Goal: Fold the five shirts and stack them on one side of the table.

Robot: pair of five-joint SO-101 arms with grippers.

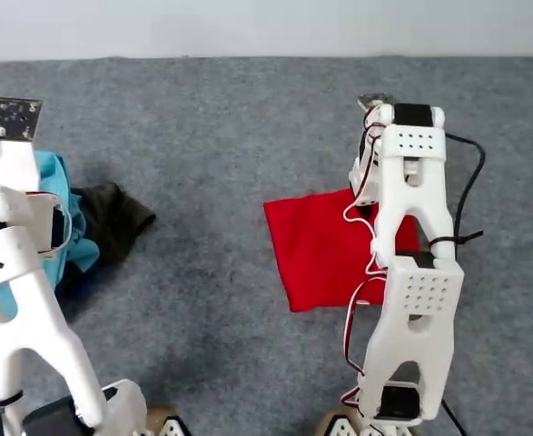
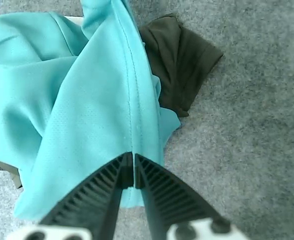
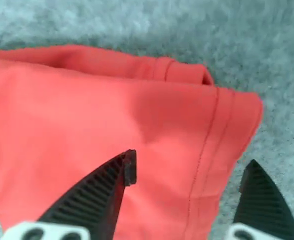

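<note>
The right wrist view shows the right claw (image 3: 187, 175) spread apart over the red shirt (image 3: 86, 110). The left wrist view shows the left claw (image 2: 133, 172) shut above the teal shirt (image 2: 76, 110), with the dark shirt (image 2: 182, 65) beyond. The high view sets both well left of the red shirt.

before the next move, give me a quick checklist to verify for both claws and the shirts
1. Left claw shut on the teal shirt: not ok, it is shut above it.
2. Teal shirt clear of the dark shirt: not ok, they overlap.
3. Left claw pinching one layer only: cannot tell.
4. Right claw open over the red shirt: ok.
5. Red shirt lying flat on the table: ok.
</note>
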